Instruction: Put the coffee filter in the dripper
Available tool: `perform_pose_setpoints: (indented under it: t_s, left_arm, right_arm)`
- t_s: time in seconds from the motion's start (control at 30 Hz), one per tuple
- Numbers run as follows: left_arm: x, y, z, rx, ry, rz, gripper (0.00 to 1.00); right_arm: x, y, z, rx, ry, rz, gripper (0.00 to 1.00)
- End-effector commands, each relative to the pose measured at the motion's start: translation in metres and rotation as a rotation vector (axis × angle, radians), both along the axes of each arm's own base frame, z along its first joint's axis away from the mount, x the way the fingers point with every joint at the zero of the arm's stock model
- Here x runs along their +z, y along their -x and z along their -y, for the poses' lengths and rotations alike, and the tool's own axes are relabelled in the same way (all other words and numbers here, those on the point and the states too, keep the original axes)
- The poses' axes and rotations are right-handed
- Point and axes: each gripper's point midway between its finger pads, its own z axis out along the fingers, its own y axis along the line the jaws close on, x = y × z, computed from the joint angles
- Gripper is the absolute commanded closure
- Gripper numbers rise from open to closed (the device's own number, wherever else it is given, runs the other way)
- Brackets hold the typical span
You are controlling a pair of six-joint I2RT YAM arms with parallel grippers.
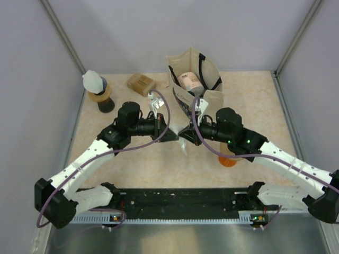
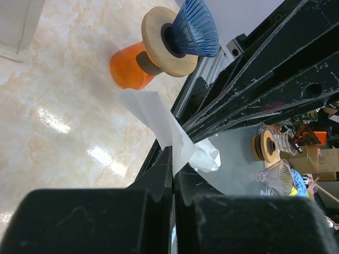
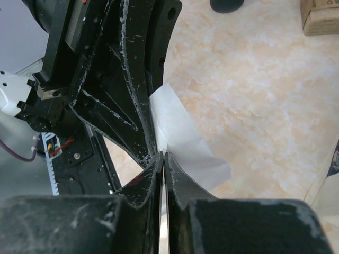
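A white paper coffee filter (image 1: 183, 146) hangs above the table's middle, between both grippers. My left gripper (image 1: 172, 134) is shut on one edge of the filter (image 2: 159, 119), with its jaws (image 2: 173, 154) closed on the paper. My right gripper (image 1: 186, 138) is shut on the filter's other side (image 3: 183, 137), with its jaws (image 3: 162, 156) closed. The dripper is a blue ribbed cone (image 2: 194, 27) on a wooden ring, on an orange cup (image 2: 128, 66). In the top view the cup (image 1: 228, 161) sits mostly hidden under my right arm.
A beige tote bag (image 1: 194, 78) with a can inside stands at the back centre. A brown box (image 1: 141, 83) lies to its left. A second dripper (image 1: 98, 91) on a black base, with a white filter on it, stands at the back left. Grey walls close both sides.
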Motion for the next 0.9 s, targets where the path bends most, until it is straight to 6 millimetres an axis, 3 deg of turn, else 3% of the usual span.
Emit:
perform_pose_setpoints:
  t_s: [0.0, 0.37, 0.53, 0.67, 0.87]
  left_arm:
    - [0.024, 0.004, 0.003, -0.041, 0.044, 0.085, 1.0]
    - [0.015, 0.004, -0.004, -0.018, 0.001, 0.097, 1.0]
    - [0.02, 0.003, -0.002, -0.017, 0.014, 0.094, 1.0]
    - [0.021, 0.003, -0.001, -0.019, 0.02, 0.1, 1.0]
    - [0.022, 0.001, -0.001, -0.014, 0.02, 0.109, 1.0]
  right_arm:
    - [0.038, -0.005, -0.001, -0.011, -0.085, 0.06, 1.0]
    - [0.055, -0.011, 0.019, -0.102, -0.14, 0.097, 1.0]
    - [0.038, 0.005, 0.007, 0.022, -0.103, 0.056, 1.0]
    - [0.025, 0.003, 0.009, -0.006, -0.063, 0.006, 0.76]
    - [0.014, 0.004, 0.013, -0.029, -0.029, -0.047, 0.74]
